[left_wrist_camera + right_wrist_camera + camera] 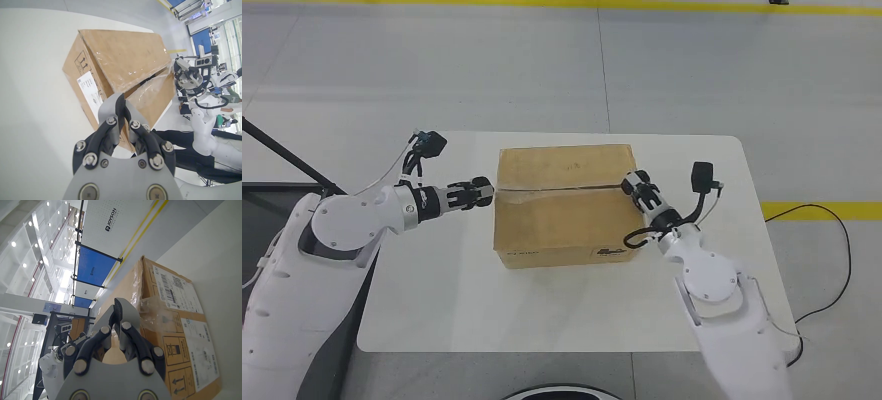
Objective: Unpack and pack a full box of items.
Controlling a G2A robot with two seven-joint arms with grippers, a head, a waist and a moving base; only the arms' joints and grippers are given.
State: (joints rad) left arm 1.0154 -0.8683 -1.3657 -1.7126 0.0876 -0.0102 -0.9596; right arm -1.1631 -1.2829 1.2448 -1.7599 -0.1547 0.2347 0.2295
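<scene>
A brown cardboard box (pixel 562 205) stands in the middle of the white table (pixel 442 300), its two top flaps meeting at a taped seam. In the left wrist view the far flap (pixel 122 56) is tilted up a little, leaving a dark gap at the seam. My left gripper (pixel 482 192) is shut, with its tips (pixel 121 96) at the box's left end of the seam. My right gripper (pixel 635 185) is also shut and sits at the opposite end of the seam, by the box's upper right edge (pixel 143 306). White labels cover that side of the box (pixel 175 289).
Bare table top lies in front of the box and on both sides. A black cable (pixel 832 260) trails on the floor to the right of the table. A dark frame (pixel 282 150) stands off the table's left side.
</scene>
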